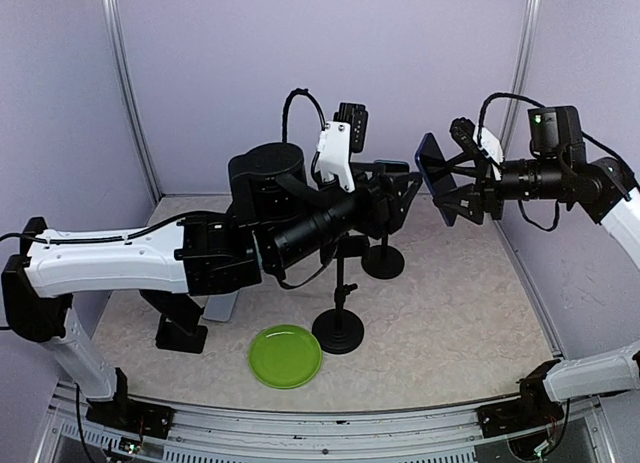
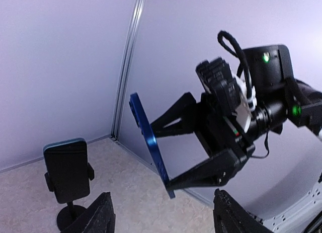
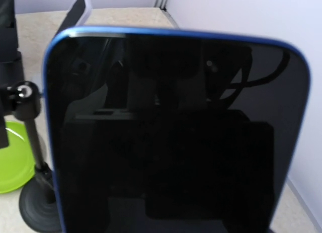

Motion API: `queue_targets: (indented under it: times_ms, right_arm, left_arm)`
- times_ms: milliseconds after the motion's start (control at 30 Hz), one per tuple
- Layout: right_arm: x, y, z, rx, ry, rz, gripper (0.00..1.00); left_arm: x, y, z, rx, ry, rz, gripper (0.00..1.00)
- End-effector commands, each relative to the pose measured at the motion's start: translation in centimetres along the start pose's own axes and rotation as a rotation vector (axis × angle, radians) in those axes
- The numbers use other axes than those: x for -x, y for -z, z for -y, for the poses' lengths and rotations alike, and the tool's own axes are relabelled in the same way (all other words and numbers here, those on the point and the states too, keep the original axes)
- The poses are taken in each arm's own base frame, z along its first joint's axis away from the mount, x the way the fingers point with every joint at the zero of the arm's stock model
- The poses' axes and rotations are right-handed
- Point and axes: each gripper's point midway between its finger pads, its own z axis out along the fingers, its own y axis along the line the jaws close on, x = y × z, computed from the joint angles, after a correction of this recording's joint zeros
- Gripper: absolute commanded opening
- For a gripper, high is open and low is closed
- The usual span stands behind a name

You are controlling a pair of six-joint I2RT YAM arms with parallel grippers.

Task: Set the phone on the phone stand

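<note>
My right gripper (image 1: 452, 188) is shut on a blue-edged phone (image 1: 432, 168) and holds it high in the air, edge-on, at the right. In the left wrist view the phone (image 2: 151, 142) is clamped between its black fingers. In the right wrist view the dark screen (image 3: 176, 132) fills the frame and hides the fingers. My left gripper (image 1: 395, 198) is open and empty, raised just left of the phone, its fingertips (image 2: 98, 215) wide apart. A bare black phone stand (image 1: 338, 328) stands mid-table. A farther stand (image 1: 383, 260) carries another phone (image 2: 68, 170).
A green plate (image 1: 286, 355) lies on the table near the front, left of the bare stand's base; it also shows in the right wrist view (image 3: 12, 160). A grey flat object (image 1: 222, 305) and a black mount (image 1: 180, 333) sit under my left arm. Walls enclose the back and sides.
</note>
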Motion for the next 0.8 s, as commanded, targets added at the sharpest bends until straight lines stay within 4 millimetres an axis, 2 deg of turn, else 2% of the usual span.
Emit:
queue_targets:
  times_ms: [0,100,200,333,633,767]
  right_arm:
    - [2.2,0.8,1.3,-0.068,0.039,0.065,0.53]
    - [1.9,0.9,1.4,-0.086,0.048,0.056,0.53]
    - [1.6,1.1,1.5,-0.103,0.057,0.050,0.53]
    - [1.7,1.3,1.6,-0.117,0.060,0.053,0.53]
    - [2.0,1.3,1.3,-0.101,0.048,0.070,0.53]
    - [2.0,1.2,1.1,-0.093,0.046,0.073,0.52]
  left_arm:
    - [4.1,-3.1,-0.1,-0.075,0.129,0.119,0.64]
    - [4.2,-5.1,0.4,-0.142,0.141,0.107,0.63]
    - [3.6,-6.7,0.8,-0.167,0.149,0.086,0.61]
    - [3.2,-7.5,1.0,-0.188,0.157,0.090,0.58]
    - [1.7,-8.6,0.8,-0.234,0.170,0.073,0.42]
    - [1.8,-9.3,0.6,-0.250,0.200,0.085,0.36]
